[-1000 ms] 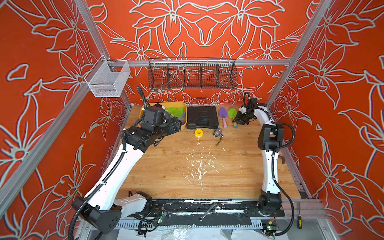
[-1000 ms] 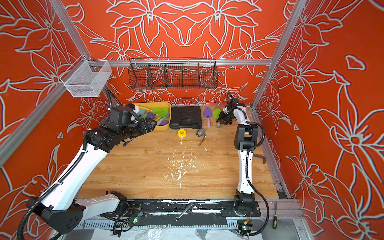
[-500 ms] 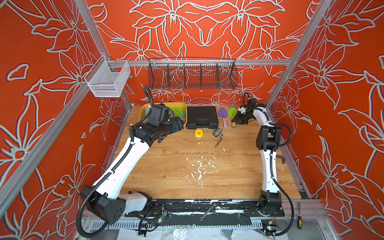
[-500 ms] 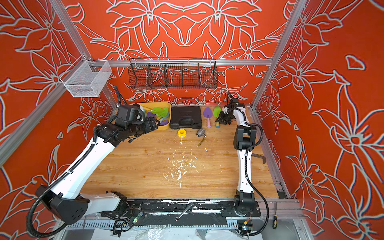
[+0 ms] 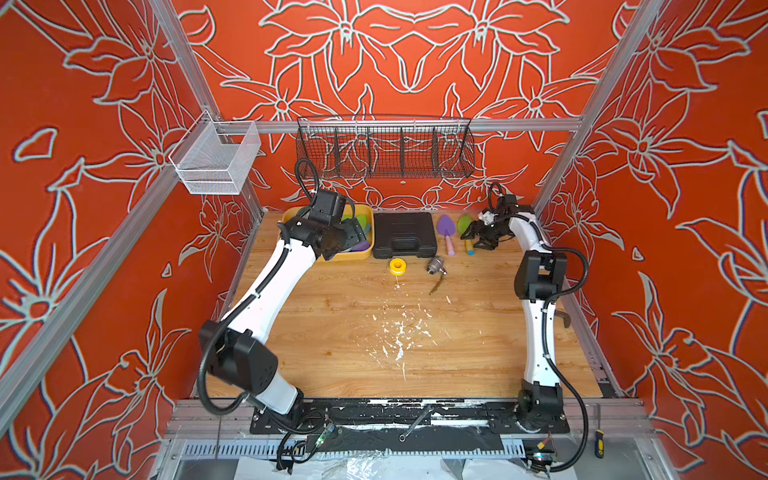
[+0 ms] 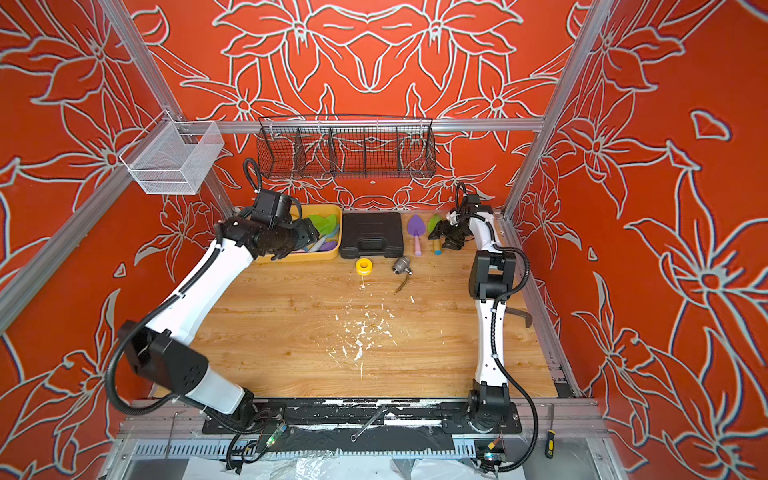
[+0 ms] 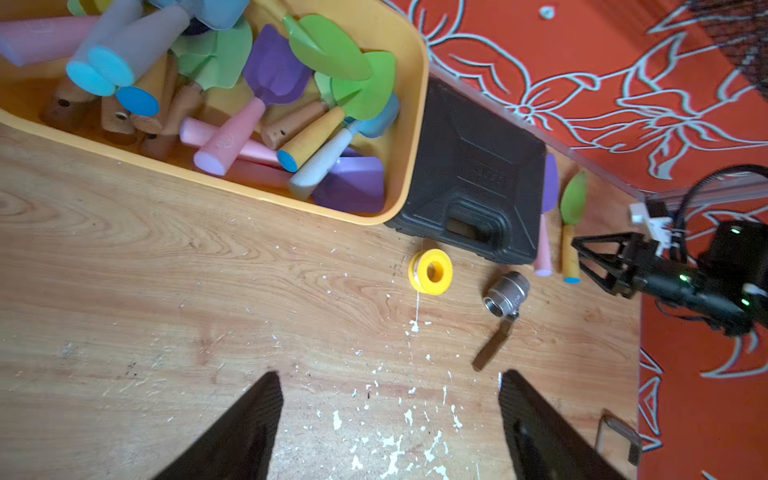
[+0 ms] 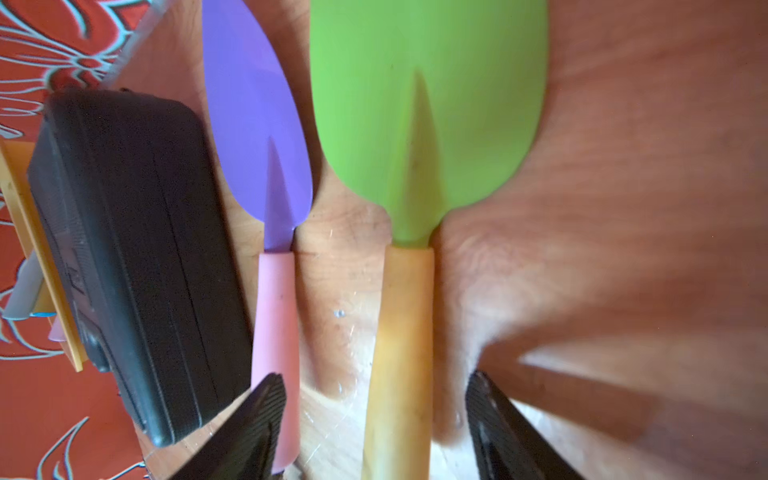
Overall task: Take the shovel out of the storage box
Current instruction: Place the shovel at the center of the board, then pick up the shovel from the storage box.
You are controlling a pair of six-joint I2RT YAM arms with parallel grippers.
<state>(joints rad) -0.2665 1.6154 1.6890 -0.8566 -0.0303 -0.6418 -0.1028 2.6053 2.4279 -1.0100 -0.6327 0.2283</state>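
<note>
Right pincer (image 8: 374,376): jaws apart, straddling the yellow handle of the green shovel (image 8: 424,104), no grip. Green shovel lies flat on the table (image 8: 623,166), just beside a purple shovel (image 8: 253,124), then a black case (image 8: 124,249).
Left pincer (image 7: 388,374): open, over bare table.
Storage box (image 7: 411,137): just beside the case on its other side, holding a heap of further shovels (image 7: 274,70).

Storage box (image 7: 409,137) top open, shovels (image 7: 274,70) piled tight inside; blk case (image 7: 473,166) just beside
</note>
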